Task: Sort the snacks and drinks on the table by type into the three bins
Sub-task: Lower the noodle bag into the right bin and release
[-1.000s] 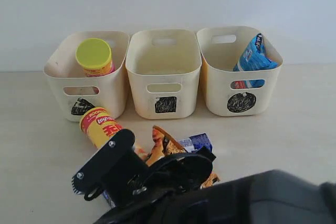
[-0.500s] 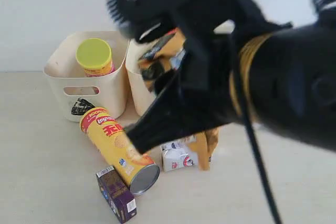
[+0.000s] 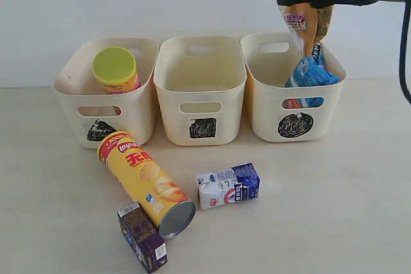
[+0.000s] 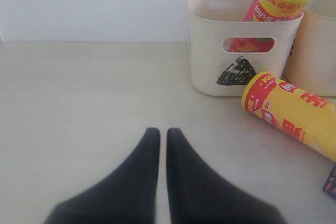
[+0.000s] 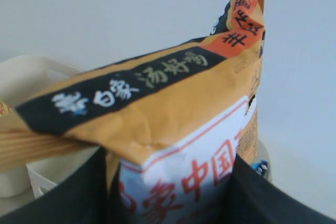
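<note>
Since a second ago the right arm has swung up from the front of the worktop [image 3: 334, 210] to high at the back right, taking the orange-brown bag [image 3: 308, 27] with it and uncovering the things that lay under it.

Nearest lies the dark purple carton [image 3: 142, 237], flat on its side. Just behind it the yellow canister [image 3: 144, 181] lies on its side, its metal end close to the carton and its red-logo end pointing at the triangle bin [image 3: 70, 104]. Beside the canister's metal end lies the blue and white carton [image 3: 228, 185], also on its side.

The left tool [image 4: 163, 145] hovers over bare worktop – jaws pressed together, nothing between them.

Farther back the three bins stand in a row. The triangle bin holds the pink canister [image 3: 115, 68], upright, lime-yellow lid up. The square bin [image 3: 170, 104] shows only its pale inner walls. The circle bin [image 3: 263, 107] holds the blue bag [image 3: 309, 75], standing on end.

Above that bin the right tool [image 5: 168, 192] grips the orange-brown bag, fingers [image 5: 262, 192] partly apart on either side – the bag's lower edge hangs by the blue bag's top; whether they touch cannot be told.
</note>
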Available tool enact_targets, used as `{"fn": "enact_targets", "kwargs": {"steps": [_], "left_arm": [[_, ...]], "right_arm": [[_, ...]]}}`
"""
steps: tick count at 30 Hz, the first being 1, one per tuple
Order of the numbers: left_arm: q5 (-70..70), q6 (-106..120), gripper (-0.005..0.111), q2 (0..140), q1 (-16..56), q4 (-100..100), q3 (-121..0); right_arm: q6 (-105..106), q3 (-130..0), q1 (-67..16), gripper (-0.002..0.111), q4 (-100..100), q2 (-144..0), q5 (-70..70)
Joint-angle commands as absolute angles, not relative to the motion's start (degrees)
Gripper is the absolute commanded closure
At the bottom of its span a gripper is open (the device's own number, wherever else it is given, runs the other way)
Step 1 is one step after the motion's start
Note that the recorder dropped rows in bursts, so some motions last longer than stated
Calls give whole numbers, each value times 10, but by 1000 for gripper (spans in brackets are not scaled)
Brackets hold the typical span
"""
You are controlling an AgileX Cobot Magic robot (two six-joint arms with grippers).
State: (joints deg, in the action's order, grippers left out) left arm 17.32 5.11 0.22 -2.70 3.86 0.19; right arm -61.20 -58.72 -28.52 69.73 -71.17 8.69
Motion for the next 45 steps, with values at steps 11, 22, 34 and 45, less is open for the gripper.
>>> {"fn": "enact_targets", "kwargs": {"steps": [11, 22, 34, 45], "left_arm": [[165, 45, 103, 0, -28, 40, 0], [165, 45, 103, 0, -28, 40, 0], [165, 45, 103, 0, -28, 40, 0], [165, 45, 103, 0, -28, 40, 0]], "right_arm": [[-609, -657, -57, 108, 633, -963, -292], [-596, -784, -57, 108, 633, -1117, -271], [-597, -815, -57, 104, 633, -1188, -227], [-660, -815, -57, 40, 637, -1176, -242]]}}
